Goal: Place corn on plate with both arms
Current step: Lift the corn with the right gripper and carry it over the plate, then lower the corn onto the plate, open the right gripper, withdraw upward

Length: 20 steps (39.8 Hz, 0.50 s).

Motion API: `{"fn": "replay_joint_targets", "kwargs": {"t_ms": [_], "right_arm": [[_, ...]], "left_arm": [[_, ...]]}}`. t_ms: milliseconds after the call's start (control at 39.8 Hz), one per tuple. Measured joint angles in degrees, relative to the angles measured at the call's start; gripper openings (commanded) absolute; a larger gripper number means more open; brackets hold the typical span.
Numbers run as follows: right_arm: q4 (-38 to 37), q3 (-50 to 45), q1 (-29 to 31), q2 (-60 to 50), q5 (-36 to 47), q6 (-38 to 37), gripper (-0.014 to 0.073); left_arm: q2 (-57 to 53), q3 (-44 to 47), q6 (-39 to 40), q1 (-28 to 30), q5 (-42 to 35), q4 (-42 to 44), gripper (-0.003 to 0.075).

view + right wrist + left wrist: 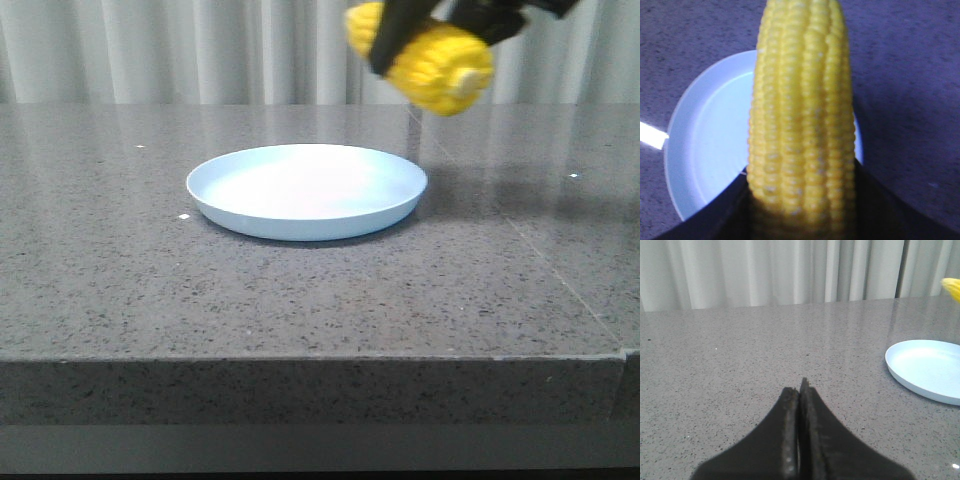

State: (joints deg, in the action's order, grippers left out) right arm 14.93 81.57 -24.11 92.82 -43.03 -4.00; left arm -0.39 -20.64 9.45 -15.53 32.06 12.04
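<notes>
While the right gripper (420, 40) hangs high at the upper right of the front view, its black fingers (715, 215) are clamped on the corn (440, 65), held in the air, tilted, pale stub end toward the camera. Position of corn: above and just behind the plate's right rim, not touching it; the right wrist view shows the cob lengthwise over the plate (710, 150).

Left gripper (799, 440): low over the grey speckled table (300, 300), jaws pressed together, holding nothing, well apart from the plate.

Plate (306, 190): flat on the table, centre, nothing on it.

Open room: bare tabletop on all sides of the plate; front table edge near the camera; a seam runs down the right side.
</notes>
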Motion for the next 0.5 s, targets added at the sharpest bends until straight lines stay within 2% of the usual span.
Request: {"fn": "replay_joint_targets", "kwargs": {"t_ms": [201,377,503], "right_arm": [[0.0,4.6,-5.4,6.8,0.0,-4.5,0.0087],[-3.0,5.1,-6.5,10.3,0.0,-9.0,0.0093],[-4.1,5.1,-6.5,11.5,0.0,-9.8,0.0146]], "left_arm": [[0.0,0.0,0.0,0.0,0.0,0.0,-0.002],[0.0,0.0,0.0,0.0,0.0,0.0,-0.002],[0.0,0.0,0.0,0.0,0.0,0.0,-0.002]]}}
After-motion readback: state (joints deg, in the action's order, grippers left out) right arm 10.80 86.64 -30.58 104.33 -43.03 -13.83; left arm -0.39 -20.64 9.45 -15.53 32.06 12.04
